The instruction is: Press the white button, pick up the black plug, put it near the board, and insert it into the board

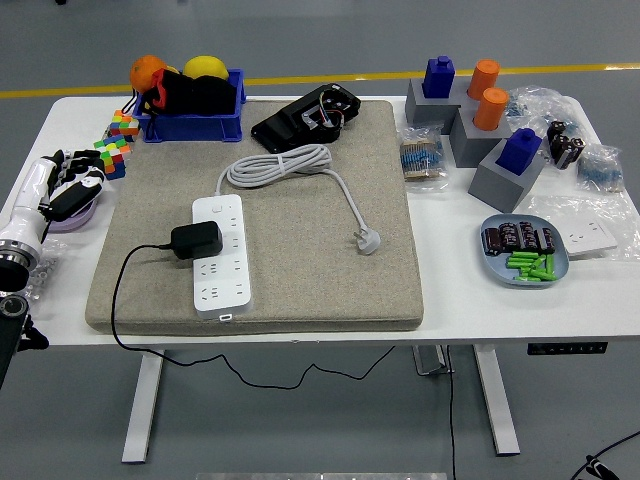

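While curled, left hand (62, 185) holds nothing

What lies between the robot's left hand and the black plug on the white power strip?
In the head view, only bare grey felt mat and the plug's thin black cable lie between the left hand and the black plug.

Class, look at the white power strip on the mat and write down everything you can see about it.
The white power strip is a long, flat, plastic-looking bar with rounded corners, lying flat on the grey felt-like mat, its length running from far to near. Rows of sockets cover its top. A black plug sits on its left side at mid-length, black cable trailing left. Its own white cable lies coiled beyond its far end, ending in a loose white plug.
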